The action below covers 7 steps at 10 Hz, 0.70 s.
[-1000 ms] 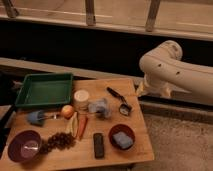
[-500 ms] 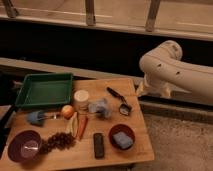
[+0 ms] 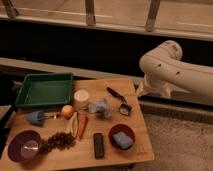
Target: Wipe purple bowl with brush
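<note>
The purple bowl [image 3: 25,146] sits at the front left corner of the wooden table [image 3: 137,150], with a glossy pale inside. The brush [image 3: 120,100] lies at the table's back right, its slim black handle pointing to the far left and its dark head toward the front right. My white arm [image 3: 172,75] bends in from the right, just past the table's right edge, a little beyond the brush. The gripper itself shows in the camera view; it is open.
A green tray [image 3: 45,90] stands at the back left. In the middle are a white cup [image 3: 81,96], a crumpled grey-blue object [image 3: 99,107], an orange fruit [image 3: 67,111], a blue utensil [image 3: 36,117], a carrot [image 3: 82,126], grapes [image 3: 60,141], a black bar [image 3: 99,145] and a dark red bowl with a sponge [image 3: 122,136].
</note>
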{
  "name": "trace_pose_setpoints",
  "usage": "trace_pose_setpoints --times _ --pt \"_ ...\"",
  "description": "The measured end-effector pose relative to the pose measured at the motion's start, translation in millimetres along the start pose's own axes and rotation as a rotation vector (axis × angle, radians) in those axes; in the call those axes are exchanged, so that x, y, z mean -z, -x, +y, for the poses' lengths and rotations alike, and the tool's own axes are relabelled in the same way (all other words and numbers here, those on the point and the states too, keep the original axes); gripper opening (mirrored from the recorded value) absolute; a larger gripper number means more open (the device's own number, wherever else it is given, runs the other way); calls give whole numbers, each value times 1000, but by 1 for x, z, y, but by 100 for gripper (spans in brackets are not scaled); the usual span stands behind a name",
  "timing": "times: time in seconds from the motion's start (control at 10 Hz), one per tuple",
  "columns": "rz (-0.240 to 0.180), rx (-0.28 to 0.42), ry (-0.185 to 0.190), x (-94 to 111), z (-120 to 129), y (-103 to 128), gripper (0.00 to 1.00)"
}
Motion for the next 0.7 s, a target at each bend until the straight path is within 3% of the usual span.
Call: trace_pose_setpoints --times 0.5,0.7 --pt "0 -1 0 0 -1 -1 80" --pt "-46 12 29 6 3 2 80"
